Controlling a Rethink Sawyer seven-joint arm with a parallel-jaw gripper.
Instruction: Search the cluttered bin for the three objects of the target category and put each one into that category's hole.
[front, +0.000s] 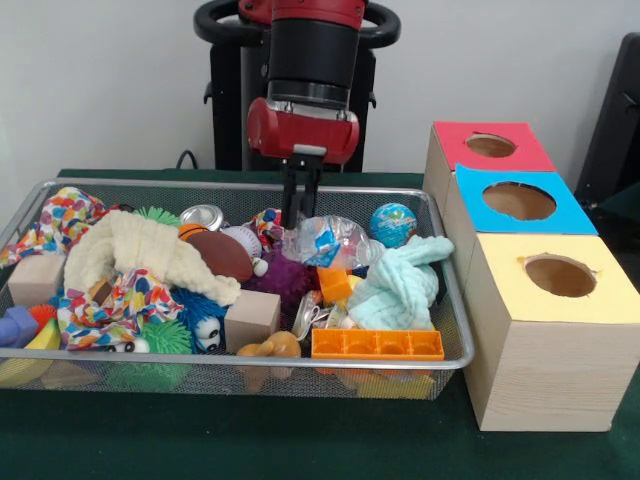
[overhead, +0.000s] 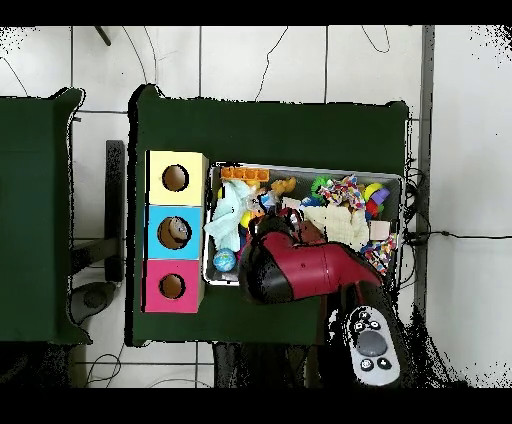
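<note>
Green table (front: 300, 450) | 1 bin (front: 450, 300) | 3 boxes (front: 545, 330) | gripper (front: 300, 215) in bin

The gripper (front: 300, 212) hangs low over the middle of the wire bin (front: 440, 290), fingers closed on a crumpled plastic bottle (front: 325, 243)

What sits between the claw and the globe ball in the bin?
The crumpled plastic bottle lies between the claw and the globe ball, over the middle of the wire bin. Above the ball nothing visible blocks a descent.
</note>
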